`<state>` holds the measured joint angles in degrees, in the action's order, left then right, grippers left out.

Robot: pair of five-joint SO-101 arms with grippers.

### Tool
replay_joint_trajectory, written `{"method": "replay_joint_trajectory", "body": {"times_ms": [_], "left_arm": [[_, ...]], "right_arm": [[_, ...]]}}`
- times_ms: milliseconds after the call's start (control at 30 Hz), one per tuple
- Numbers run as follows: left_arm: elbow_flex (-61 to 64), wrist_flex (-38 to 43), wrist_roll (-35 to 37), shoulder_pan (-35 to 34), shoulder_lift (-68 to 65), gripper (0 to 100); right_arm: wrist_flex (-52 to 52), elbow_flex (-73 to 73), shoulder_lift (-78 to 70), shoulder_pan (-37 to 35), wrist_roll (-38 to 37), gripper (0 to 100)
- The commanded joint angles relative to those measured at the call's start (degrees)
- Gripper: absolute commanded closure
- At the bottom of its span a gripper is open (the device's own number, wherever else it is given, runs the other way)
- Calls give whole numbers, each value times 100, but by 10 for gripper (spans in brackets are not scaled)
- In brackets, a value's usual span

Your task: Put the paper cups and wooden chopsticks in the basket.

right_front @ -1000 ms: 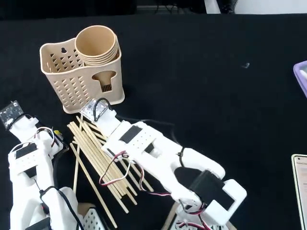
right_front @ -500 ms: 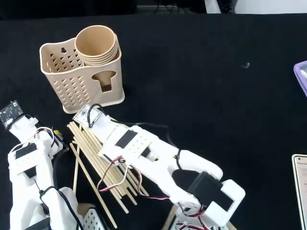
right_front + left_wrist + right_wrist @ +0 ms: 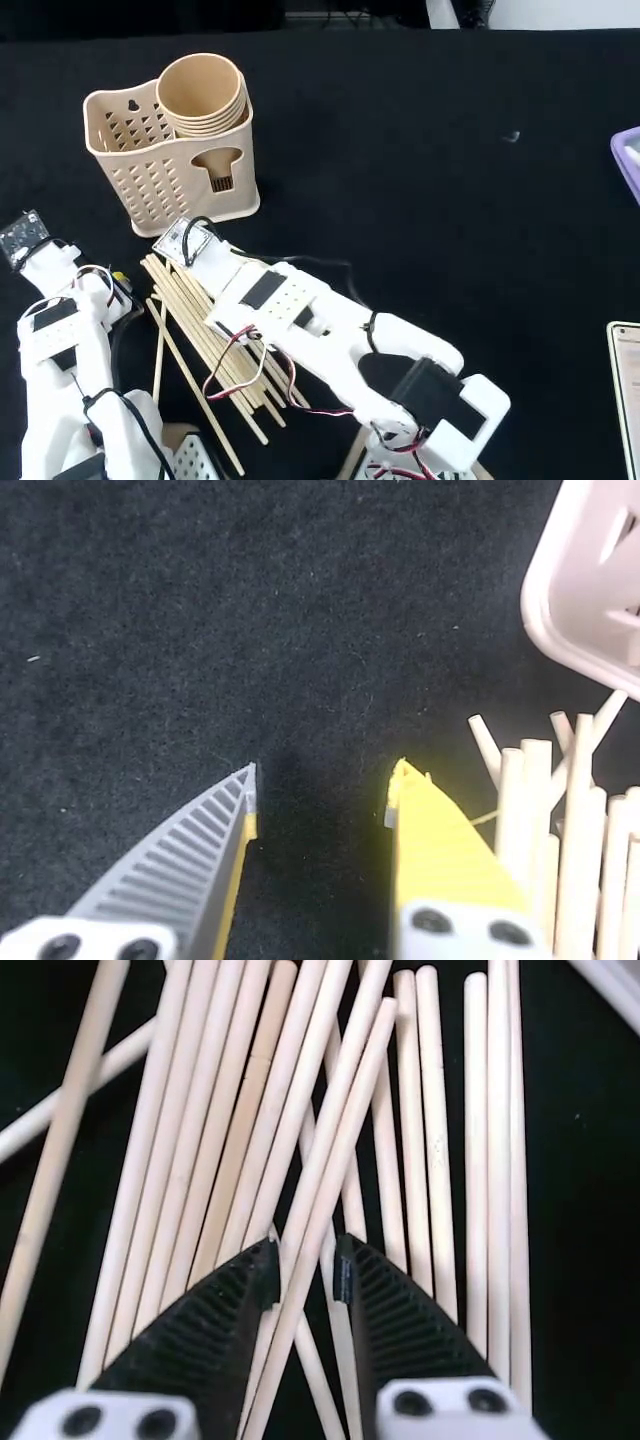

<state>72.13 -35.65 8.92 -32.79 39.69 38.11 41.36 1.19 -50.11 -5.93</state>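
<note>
A beige basket [image 3: 160, 180] stands at the back left with a stack of paper cups [image 3: 200, 90] in one compartment. Several wooden chopsticks [image 3: 200, 330] lie fanned on the black table in front of it. My right arm [image 3: 270, 295] stretches over the pile. Its gripper [image 3: 303, 1260] is down among the chopsticks [image 3: 400, 1110], with the jaws part open around two sticks that run between the fingertips. My left gripper [image 3: 320, 790] hangs open over bare cloth, with nothing between its fingers. It sits just beside the chopstick ends [image 3: 560, 810] and a corner of the basket [image 3: 590, 600].
A purple container [image 3: 628, 155] pokes in at the right edge, and a white card [image 3: 625, 370] lies lower down that edge. The black table to the right of the arms is open room.
My right arm slid a little to the left over the chopstick pile and has held still since. The left arm, basket and cups stayed put.
</note>
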Motion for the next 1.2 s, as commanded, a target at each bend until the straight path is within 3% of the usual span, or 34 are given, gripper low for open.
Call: {"method": "replay_joint_trajectory", "body": {"times_ms": [0, 233, 367, 500, 633, 967, 1167], "left_arm": [[-13, 79, -18, 22, 114, 784], [-13, 79, -18, 13, 114, 784], [-13, 79, -18, 13, 114, 784], [-13, 79, -18, 13, 114, 784], [-13, 79, -18, 13, 114, 784], [-13, 79, -18, 22, 105, 784], [-13, 88, -18, 31, 97, 784]], "right_arm": [[316, -523, -400, -79, 9, 888], [580, -778, -646, -70, 26, 894], [571, -778, -646, -70, -9, 992], [607, -734, -453, -62, -9, 988], [932, -611, 224, 44, -114, 988], [1688, -382, 2563, 1081, -888, 988], [1820, -919, 4004, 765, -853, 987]]}}
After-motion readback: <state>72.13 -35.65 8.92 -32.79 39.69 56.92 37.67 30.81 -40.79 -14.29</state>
